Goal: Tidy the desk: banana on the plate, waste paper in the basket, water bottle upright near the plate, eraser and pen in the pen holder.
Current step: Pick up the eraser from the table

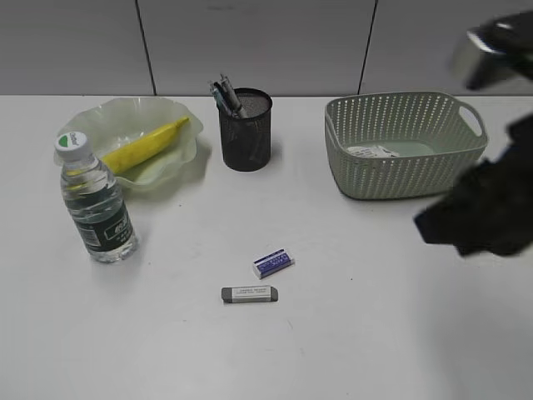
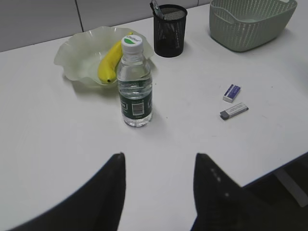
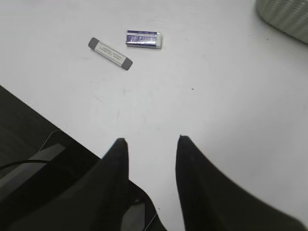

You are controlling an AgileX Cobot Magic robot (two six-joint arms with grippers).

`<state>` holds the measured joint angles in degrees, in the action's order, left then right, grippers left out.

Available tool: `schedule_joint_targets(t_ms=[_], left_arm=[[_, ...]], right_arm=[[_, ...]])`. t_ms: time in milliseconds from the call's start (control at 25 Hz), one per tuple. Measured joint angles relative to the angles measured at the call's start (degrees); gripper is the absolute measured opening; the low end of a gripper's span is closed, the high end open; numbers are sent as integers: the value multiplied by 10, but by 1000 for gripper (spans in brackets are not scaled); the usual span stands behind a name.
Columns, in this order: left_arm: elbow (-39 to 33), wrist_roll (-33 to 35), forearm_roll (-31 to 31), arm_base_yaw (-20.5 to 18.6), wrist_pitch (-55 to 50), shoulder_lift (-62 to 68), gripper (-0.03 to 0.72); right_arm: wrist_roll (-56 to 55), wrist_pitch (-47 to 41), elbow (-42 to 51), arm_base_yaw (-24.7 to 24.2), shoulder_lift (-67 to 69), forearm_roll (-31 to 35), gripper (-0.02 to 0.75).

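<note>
Erasers, a blue-sleeved one (image 1: 273, 263) and a grey one (image 1: 249, 293), are lying mid-desk (image 1: 375, 333). Banana (image 1: 143, 147) is resting in the plate (image 1: 108, 117), bottle (image 1: 93, 200) standing beside it, paper (image 1: 373, 152) sitting in the basket (image 1: 404, 179), pens (image 1: 225, 96) in the holder (image 1: 245, 132). Both the left gripper (image 2: 159, 156) and the right gripper (image 3: 150, 139) are hovering spread, gripping nothing.

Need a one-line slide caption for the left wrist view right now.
Open left gripper hovers over the desk before the upright water bottle; banana on the plate, two erasers still loose.
</note>
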<state>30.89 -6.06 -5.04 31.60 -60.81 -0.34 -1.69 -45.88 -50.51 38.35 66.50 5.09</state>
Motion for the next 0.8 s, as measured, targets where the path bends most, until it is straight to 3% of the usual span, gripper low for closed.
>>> schedule_joint_targets(t_ms=[280, 480, 720, 800], left_arm=[[0, 1, 0, 0, 0, 0, 342], [0, 1, 0, 0, 0, 0, 342], [0, 1, 0, 0, 0, 0, 342], [0, 1, 0, 0, 0, 0, 342]], right_arm=[[-16, -192, -280, 0, 299, 55, 276], [-105, -229, -436, 0, 439, 77, 276], [-110, -232, -478, 0, 513, 85, 276], [-65, -232, -478, 0, 526, 83, 276]])
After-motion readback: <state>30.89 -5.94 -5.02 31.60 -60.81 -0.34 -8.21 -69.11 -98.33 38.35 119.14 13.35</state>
